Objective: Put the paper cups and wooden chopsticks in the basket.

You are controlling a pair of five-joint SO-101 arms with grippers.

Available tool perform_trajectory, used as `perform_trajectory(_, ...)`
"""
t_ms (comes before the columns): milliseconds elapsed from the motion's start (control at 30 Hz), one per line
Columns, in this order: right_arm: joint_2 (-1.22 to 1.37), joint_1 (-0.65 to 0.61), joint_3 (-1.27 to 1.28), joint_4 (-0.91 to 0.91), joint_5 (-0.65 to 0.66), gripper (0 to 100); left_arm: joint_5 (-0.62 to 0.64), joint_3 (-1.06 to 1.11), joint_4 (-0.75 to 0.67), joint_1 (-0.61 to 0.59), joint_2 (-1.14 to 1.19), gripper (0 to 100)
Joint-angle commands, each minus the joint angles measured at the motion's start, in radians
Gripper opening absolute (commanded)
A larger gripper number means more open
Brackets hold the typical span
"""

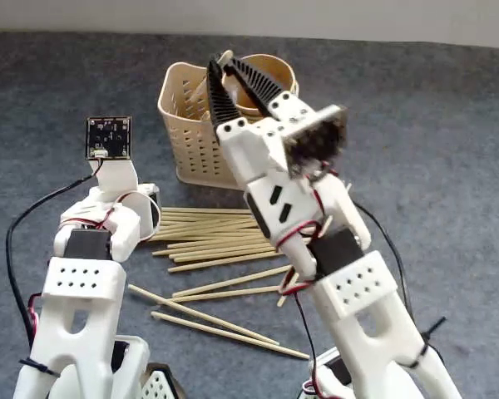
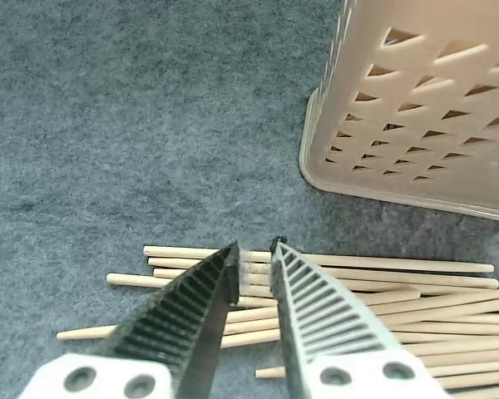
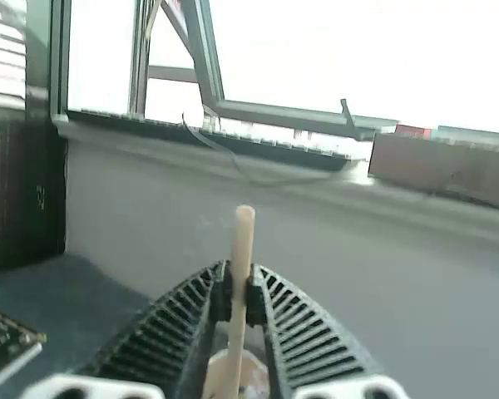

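Worktop (image 1: 449,166): grey and felt-like under both arms, with a bright window (image 3: 316,50) behind it in the right wrist view.
Right hand (image 3: 237,281): clamped tight on one wooden chopstick (image 3: 243,237), and it's up high, poised over the open mouth of the basket (image 1: 187,141) in the high view.
Grip point: the stick's end pokes out past the fingertips, and the rest runs back between the jaws, out of sight.
Basket: beige with slotted walls, at the far side of the worktop. A brown round rim inside looks like a paper cup (image 1: 270,79) (hard to be sure from this angle).
Left hand (image 2: 254,249): down low, jaws a little apart with nothing between them, tips hovering over one end of the pile.
Loose chopsticks (image 1: 216,241): lying flat on the worktop just in front of the basket, bunched and touching, with a few strays nearer the arms' bases.
Handling: light, stiff, thin and smooth, so I'd expect them to roll or swivel in a pinch. Best taken near the middle, across the length, so the stick doesn't tip.
Risk: neighbours in the bunch may get dragged along, and a long stick let go at a slant could catch the rim and fall outside.
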Motion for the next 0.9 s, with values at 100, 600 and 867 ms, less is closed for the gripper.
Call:
perform_trajectory(100, 0.062, -0.016, -0.024, 0.071, -0.006, 9.4, 0.0, -0.012, -0.018, -0.007, -0.027, 8)
perform_trajectory(600, -0.116, -0.012, -0.177, 0.765, -0.164, 9.4, 0.0, -0.012, -0.018, -0.007, -0.027, 8)
perform_trajectory(867, -0.196, 0.133, -0.088, 1.007, -0.166, 9.4, 0.0, -0.012, -0.018, -0.007, -0.027, 8)
